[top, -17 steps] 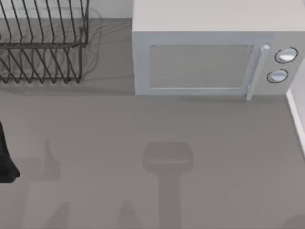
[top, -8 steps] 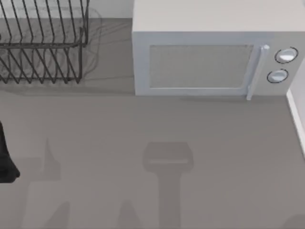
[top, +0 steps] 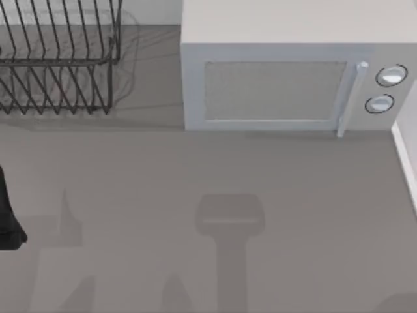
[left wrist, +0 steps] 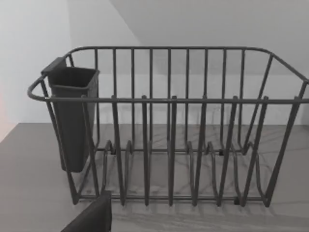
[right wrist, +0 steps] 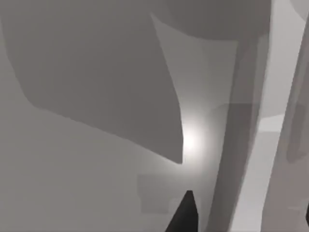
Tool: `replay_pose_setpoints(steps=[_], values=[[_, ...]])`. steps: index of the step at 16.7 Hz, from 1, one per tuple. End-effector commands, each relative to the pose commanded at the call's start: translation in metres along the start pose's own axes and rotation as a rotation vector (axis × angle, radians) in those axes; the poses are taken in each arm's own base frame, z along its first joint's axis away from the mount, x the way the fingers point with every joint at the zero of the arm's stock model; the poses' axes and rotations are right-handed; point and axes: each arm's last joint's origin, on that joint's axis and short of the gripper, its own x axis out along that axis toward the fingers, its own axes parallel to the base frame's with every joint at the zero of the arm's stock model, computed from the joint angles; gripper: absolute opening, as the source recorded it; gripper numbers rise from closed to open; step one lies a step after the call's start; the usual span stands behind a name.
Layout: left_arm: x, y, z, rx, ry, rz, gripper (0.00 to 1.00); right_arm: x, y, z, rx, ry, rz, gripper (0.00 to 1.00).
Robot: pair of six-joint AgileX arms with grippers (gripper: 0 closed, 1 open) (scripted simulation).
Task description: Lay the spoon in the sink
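Dish rack, back left; microwave, back centre. Left arm at left edge, likely parked; both grippers' state cannot be told.

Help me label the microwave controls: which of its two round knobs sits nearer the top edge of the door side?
The upper knob, right of the handle; the lower knob sits below it, slightly left.

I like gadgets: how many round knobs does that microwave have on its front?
2. Both sit on the microwave at its right end, beside the door handle: the upper knob and the lower knob just below it.
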Motion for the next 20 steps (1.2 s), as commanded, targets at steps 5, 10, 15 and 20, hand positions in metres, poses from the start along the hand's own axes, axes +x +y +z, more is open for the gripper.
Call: replay_pose_setpoints(steps=[5, 10, 15, 20], values=[[0.000, 0.000, 0.000, 0.000, 0.000, 0.000, 1.00, -0.053, 0.001, -0.002, -0.002, -0.017, 0.020, 0.00], [0.000, 0.000, 0.000, 0.000, 0.000, 0.000, 1.00, -0.083, 0.003, -0.001, 0.009, -0.004, 0.004, 0.00], [0.000, 0.000, 0.000, 0.000, 0.000, 0.000, 1.00, -0.082, 0.001, -0.002, 0.008, -0.009, 0.012, 0.00], [0.000, 0.000, 0.000, 0.000, 0.000, 0.000, 1.00, -0.089, -0.040, -0.019, -0.017, -0.043, 0.058, 0.00]])
